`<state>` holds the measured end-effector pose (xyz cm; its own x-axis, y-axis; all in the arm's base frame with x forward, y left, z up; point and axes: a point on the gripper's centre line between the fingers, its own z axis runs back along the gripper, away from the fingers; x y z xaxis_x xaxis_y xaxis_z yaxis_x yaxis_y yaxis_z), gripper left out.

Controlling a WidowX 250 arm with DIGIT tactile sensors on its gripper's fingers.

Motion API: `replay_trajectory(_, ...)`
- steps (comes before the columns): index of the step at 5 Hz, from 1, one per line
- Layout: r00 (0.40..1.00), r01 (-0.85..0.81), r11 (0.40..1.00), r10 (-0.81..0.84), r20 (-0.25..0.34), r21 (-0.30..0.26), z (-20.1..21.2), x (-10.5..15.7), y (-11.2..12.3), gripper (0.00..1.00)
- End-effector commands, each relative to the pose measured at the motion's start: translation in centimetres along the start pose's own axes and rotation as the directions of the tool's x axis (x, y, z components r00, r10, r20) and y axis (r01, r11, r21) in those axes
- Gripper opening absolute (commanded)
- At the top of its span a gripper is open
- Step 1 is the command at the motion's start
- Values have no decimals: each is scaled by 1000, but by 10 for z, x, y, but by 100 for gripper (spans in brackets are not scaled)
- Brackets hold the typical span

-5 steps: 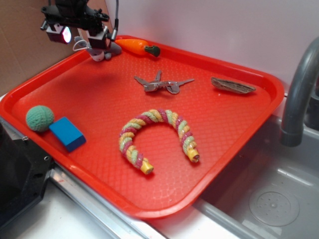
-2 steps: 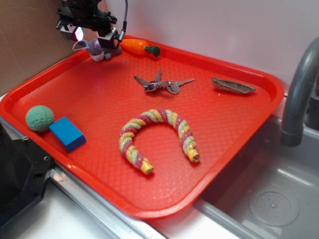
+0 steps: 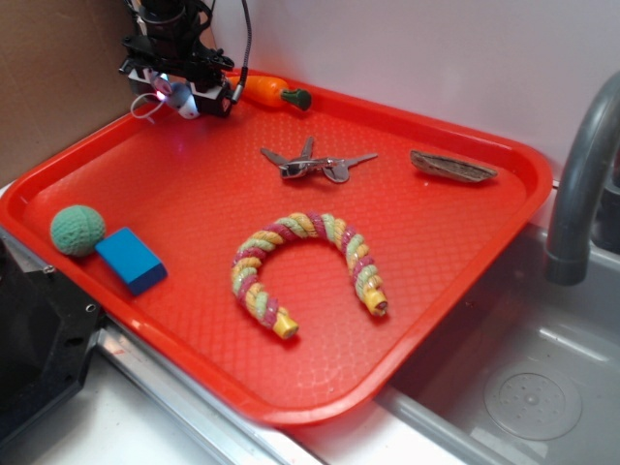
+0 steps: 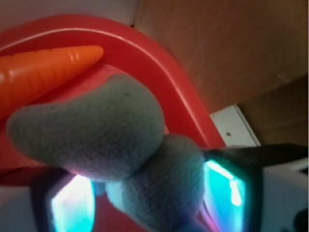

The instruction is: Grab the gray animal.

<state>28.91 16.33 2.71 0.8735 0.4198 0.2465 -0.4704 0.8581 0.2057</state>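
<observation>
At the far left corner of the red tray [image 3: 504, 160], the gripper [image 3: 182, 92] is clamped on the gray animal [image 4: 120, 145], whose plush body sits squarely between the lit fingers [image 4: 227, 186]; the toy carrot [image 3: 271, 92] lies just right.

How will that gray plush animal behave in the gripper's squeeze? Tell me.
The gray animal looks like soft fleece, so it will probably compress between the fingers rather than resist. Its fuzzy surface suggests it is unlikely to slip. It appears small under the gripper, so likely light, though a lobe bulging past the pads may flop when lifted.
</observation>
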Motion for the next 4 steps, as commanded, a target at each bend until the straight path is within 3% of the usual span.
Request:
replay_trajectory(1,999,18,1000,-18,42,1,22,-4,12,0)
replay_trajectory(2,987,125,990,-118,107,-65,80,-20,6,0)
replay_trajectory(4,968,223,969,-208,140,-108,197,-72,-19,0)
